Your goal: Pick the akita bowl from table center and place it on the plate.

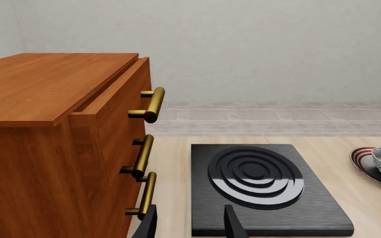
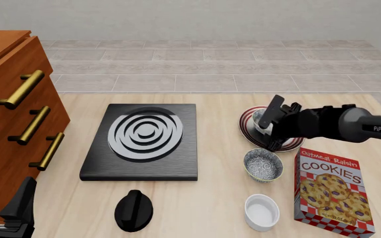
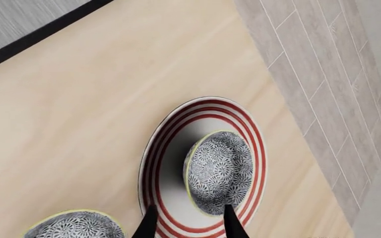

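Where red stripes ring plate (image 3: 166,163) | speckled round akita bowl (image 3: 220,171) sits

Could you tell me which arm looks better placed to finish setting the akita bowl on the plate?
The right. Its claw is over the plate, fingers open astride the akita bowl resting there. The left claw sits near the cabinet.

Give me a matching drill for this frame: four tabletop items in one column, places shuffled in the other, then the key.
Things:
1. akita bowl
2. second speckled bowl
3. white ramekin
4. black knob

Places:
A. near table edge, in front of the stove
B. on the plate
C. left of the cookie box, nearest the camera
D. on bare table between plate and ramekin

Pairs: 1-B, 2-D, 3-C, 4-A
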